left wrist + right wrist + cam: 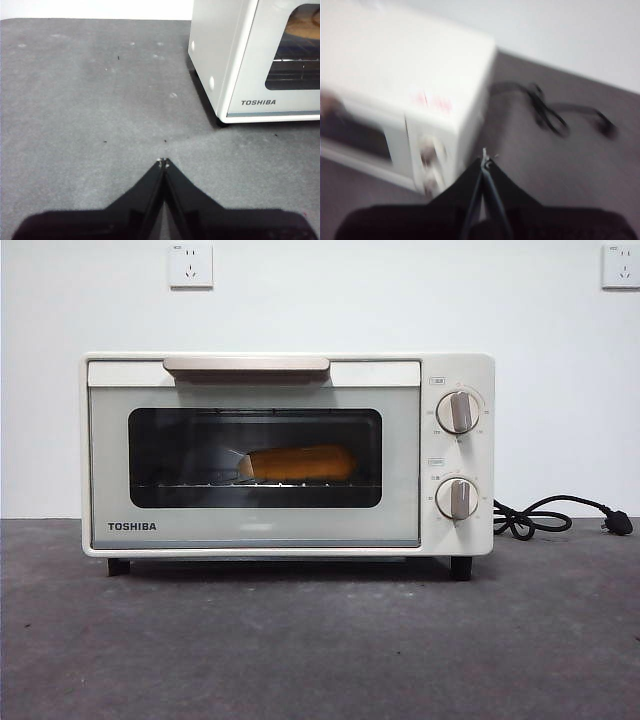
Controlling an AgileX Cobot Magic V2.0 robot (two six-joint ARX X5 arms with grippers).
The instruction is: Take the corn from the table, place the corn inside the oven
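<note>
The cream-white TOSHIBA oven (287,453) stands on the dark grey table (320,640) with its door closed. Behind the dark glass, the yellow-orange corn (298,463) lies on the wire rack. A corner of the oven (260,65) shows in the left wrist view, where my left gripper (163,161) is shut and empty, low over bare table beside the oven. The right wrist view is blurred; my right gripper (484,157) is shut with nothing in it, raised above the knob side of the oven (410,95). Neither gripper appears in the front view.
The oven's black cord (545,517) coils on the table beside the knob side, its plug (618,523) near the picture's edge. Two wall sockets (191,266) sit high on the white wall behind.
</note>
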